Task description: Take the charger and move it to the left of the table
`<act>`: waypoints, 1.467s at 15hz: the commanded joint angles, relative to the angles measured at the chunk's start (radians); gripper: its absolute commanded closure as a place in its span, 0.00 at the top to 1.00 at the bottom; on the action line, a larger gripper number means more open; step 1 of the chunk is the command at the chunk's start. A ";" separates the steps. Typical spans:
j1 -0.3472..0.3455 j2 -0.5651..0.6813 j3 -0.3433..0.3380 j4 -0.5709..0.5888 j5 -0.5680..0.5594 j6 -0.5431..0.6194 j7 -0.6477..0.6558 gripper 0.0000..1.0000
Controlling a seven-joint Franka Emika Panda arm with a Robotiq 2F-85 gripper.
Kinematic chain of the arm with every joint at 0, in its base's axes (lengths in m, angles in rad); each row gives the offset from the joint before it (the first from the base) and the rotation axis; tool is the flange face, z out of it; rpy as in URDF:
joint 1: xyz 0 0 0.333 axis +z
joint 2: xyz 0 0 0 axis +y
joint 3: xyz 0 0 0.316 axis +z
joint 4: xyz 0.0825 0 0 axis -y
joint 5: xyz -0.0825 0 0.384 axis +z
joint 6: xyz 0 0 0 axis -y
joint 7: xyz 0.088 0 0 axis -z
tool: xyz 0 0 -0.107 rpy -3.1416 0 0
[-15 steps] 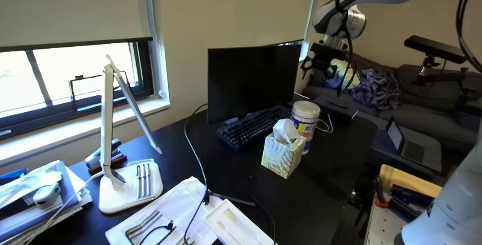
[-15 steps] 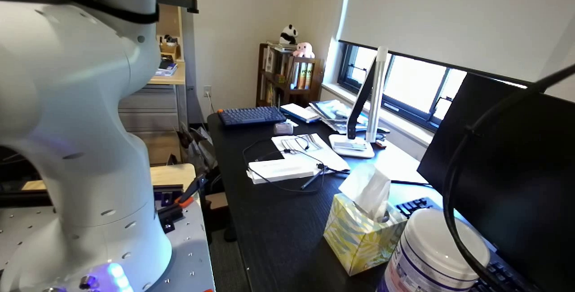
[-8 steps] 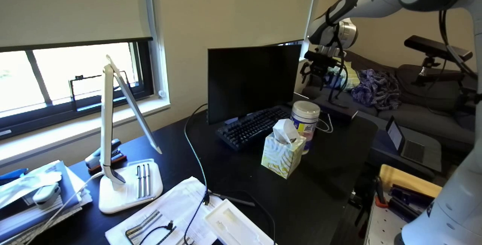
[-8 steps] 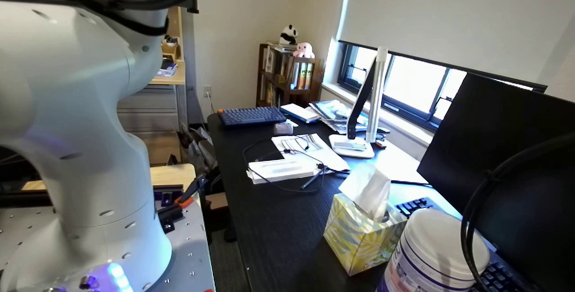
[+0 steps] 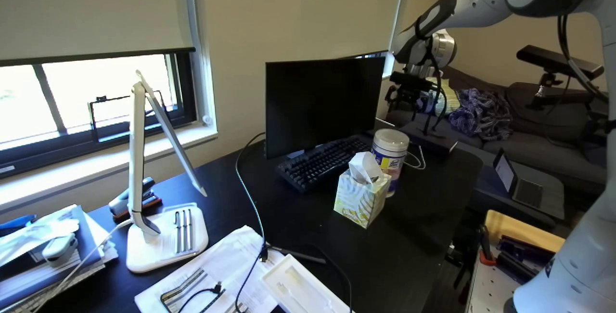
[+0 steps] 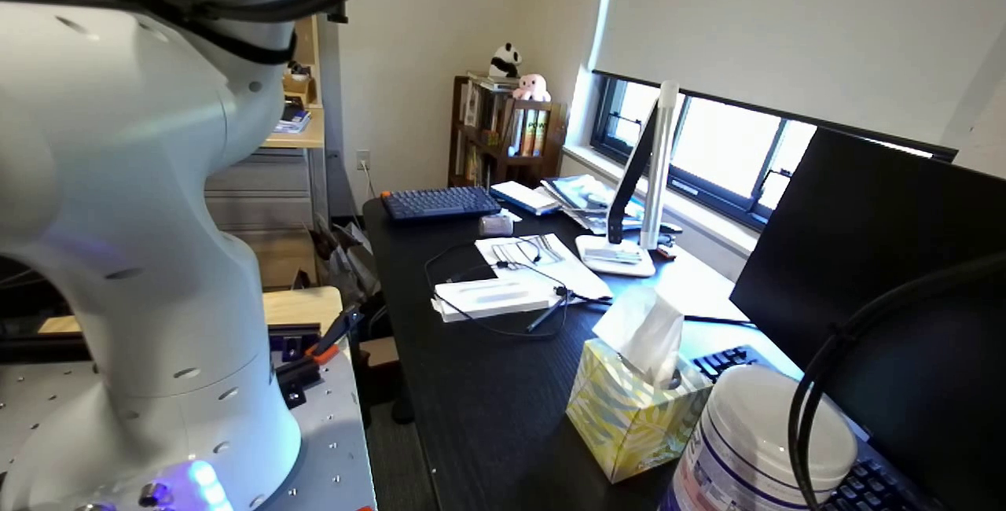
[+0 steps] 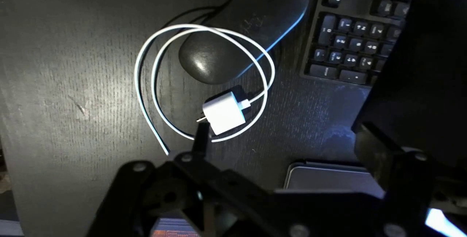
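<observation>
A white charger (image 7: 223, 113) lies ungrasped on the black table (image 7: 73, 65) near the number-pad corner of the large keyboard (image 7: 359, 29), its cord (image 7: 211, 30) looping over a mouse (image 7: 251, 12) beside that keyboard; the gripper (image 5: 402, 101), shown lower and nearer the keyboard in an exterior view than a second ago, hangs above with its jaws spread wide, holding nothing. The charger has not visibly shifted meanwhile; the approach appears well along, though the grasp and the move to the table's left look yet to come.
</observation>
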 commanded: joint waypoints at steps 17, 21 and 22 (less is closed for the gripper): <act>-0.133 0.297 0.053 0.124 -0.039 0.065 -0.307 1.00; -0.156 0.309 0.059 0.168 -0.046 0.035 -0.364 1.00; -0.162 0.310 0.062 0.184 -0.053 0.005 -0.388 1.00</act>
